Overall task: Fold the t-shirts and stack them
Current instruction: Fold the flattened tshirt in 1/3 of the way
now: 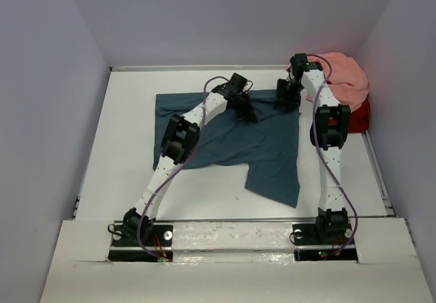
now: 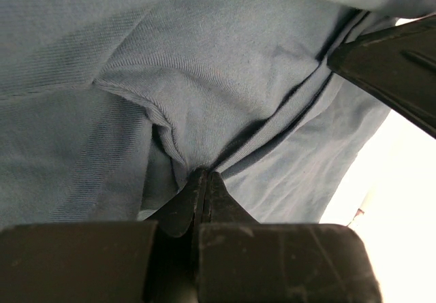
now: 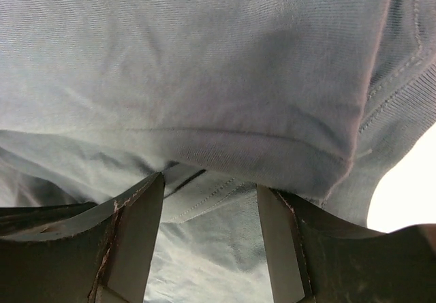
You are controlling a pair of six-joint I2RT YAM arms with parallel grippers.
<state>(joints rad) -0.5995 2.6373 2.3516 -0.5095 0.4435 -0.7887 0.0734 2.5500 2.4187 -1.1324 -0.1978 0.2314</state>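
top view, shirt: the teal shirt [image 1: 225,139] lies partly spread on the white table [image 1: 129,173], its far edge running left to right and an uneven flap reaching toward the arm bases.
top view, other shirts: the pink shirt [image 1: 344,78] sits bunched in the far right corner on top of the red shirt [image 1: 360,116], just beside the teal one's right edge.
top view, claws: the left gripper [image 1: 244,109] is down on the far middle of the teal cloth; the right gripper [image 1: 286,99] is at its far right corner.
top view, key relation: from both claws the bulk of the shirt lies toward the bases, so a fold would likely draw the far edge nearward. the right arm is nearer the pile.
left wrist view, claw: the left gripper [image 2: 203,184] is pinched tight on a ridge of teal cloth [image 2: 238,78], with creases running out from the pinch.
left wrist view, edge: a black part at upper right is probably the other claw.
right wrist view, claw: the right gripper [image 3: 210,235] has its fingers [image 3: 136,242] standing well apart, clamping nothing.
right wrist view, shirt: a folded teal edge [image 3: 204,65] lies just ahead of the jaws, with a hem seam at right.
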